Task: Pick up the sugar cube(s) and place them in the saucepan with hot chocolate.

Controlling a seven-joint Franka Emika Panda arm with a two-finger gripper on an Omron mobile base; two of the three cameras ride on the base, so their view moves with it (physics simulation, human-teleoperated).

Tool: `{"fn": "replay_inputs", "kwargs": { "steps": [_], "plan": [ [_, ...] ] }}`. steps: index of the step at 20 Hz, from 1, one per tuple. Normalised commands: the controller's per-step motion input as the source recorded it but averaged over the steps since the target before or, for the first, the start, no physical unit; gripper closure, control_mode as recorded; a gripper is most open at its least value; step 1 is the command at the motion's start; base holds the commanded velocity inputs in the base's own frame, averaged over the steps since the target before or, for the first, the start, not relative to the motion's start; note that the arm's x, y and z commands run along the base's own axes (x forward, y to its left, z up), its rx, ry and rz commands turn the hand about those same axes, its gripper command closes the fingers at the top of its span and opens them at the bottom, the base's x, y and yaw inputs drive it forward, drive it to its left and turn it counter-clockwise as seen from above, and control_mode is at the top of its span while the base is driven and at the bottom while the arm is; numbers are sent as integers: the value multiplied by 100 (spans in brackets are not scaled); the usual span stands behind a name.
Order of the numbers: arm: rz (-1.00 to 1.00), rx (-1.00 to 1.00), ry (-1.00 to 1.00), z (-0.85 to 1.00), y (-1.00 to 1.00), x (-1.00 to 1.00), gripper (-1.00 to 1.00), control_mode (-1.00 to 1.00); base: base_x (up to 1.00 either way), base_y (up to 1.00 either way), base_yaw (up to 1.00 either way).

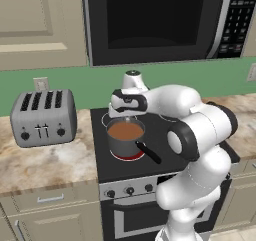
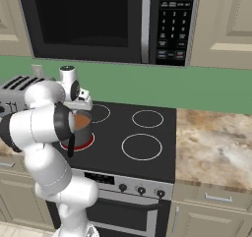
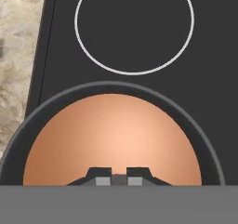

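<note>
Shut gripper (image 3: pixel 119 177) directly over hot chocolate (image 3: pixel 114 139)

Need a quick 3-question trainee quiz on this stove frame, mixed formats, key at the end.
1. True or false: the saucepan sits on a glowing red burner.
2. What stands on the counter left of the stove? A) kettle B) toaster C) blender
3. Fill in: the gripper hangs over the hot chocolate with its jaws ____.

Key: 1 true; 2 B; 3 shut, though whether anything is between the tips is too unclear to say.
</note>
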Motion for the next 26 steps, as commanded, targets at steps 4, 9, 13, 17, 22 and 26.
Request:
{"fn": "replay_inputs", "kwargs": {
  "steps": [4,9,13,17,22,26],
  "plan": [
    [0,0,0,0,0,0,100,-100,0,0,0],
    [0,0,0,0,0,0,100,-100,0,0,0],
    [0,0,0,0,0,0,-100,-100,0,0,0],
    [0,0,0,0,0,0,-100,-100,0,0,0],
    [0,0,0,0,-7,-7,-100,-100,0,0,0],
    [0,4,-12,0,-13,-51,-100,-100,0,0,0]
  ]
}}
